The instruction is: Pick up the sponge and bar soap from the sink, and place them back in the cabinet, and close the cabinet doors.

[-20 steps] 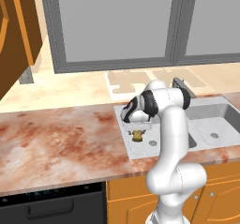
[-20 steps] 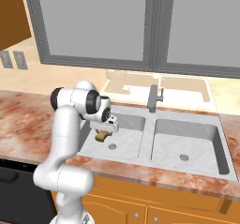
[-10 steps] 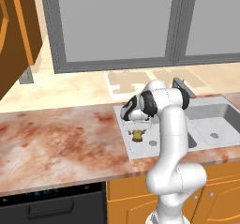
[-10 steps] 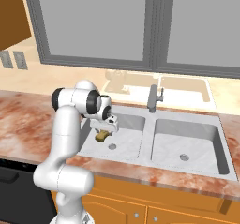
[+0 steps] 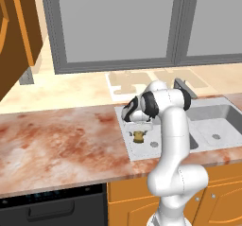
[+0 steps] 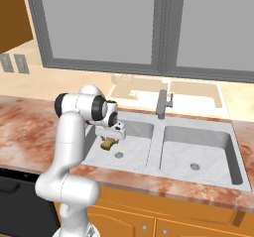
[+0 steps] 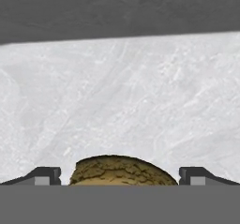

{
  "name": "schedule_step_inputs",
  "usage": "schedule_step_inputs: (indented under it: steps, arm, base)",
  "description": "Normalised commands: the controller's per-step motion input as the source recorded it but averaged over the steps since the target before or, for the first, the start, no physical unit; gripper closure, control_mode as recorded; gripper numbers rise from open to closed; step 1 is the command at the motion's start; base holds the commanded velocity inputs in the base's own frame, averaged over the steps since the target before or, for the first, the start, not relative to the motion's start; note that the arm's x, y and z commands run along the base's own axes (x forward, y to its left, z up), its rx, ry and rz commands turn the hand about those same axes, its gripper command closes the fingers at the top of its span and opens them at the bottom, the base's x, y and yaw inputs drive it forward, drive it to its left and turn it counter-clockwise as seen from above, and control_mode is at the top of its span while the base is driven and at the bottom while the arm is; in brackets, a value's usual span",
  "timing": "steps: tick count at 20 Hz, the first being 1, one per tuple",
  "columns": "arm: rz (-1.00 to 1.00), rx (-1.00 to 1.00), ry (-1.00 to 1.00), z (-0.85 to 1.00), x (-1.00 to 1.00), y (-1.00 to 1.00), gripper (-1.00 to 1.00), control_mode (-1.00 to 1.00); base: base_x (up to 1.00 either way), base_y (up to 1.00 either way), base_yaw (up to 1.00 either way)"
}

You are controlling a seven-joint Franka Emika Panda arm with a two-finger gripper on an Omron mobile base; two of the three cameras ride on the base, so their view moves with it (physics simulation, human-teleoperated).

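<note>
Pale grey sink, left basin at frame centre: with gripper jaws spread wide astride sponge, lower squarely until both fingertips flank the pad, then close and lift straight.

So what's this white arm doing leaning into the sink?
The arm has lowered its end effector into the left basin of the sink, right over the sponge, a small yellow-brown pad lying on the basin floor near the drain. The hand view shows the two fingertips standing wide open on either side of the sponge, not yet closed on it. So nothing has been lifted out; it looks poised to grab the sponge. The faucet stands behind the basins.
</note>
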Motion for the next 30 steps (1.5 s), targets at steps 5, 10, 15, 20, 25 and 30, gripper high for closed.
schedule_step_inputs:
  steps: [5,10,15,20,25,30]
  arm:
    - [0.00,0.00,0.00,0.00,-0.11,0.00,-1.00,-1.00]
    - [0.00,0.00,0.00,0.00,-0.22,0.00,-1.00,-1.00]
    - [0.00,0.00,0.00,0.00,-0.18,0.00,-1.00,-1.00]
    - [0.00,0.00,0.00,-0.01,-0.08,0.00,-1.00,-1.00]
    - [0.00,0.00,0.00,-0.09,0.00,0.00,1.00,-1.00]
    - [0.00,0.00,0.00,-0.11,0.02,0.00,1.00,-1.00]
  base:
    - [0.00,0.00,0.00]
    - [0.00,0.00,0.00]
    - [0.00,0.00,0.00]
    - [0.00,0.00,0.00]
    - [0.00,0.00,0.00]
    - [0.00,0.00,0.00]
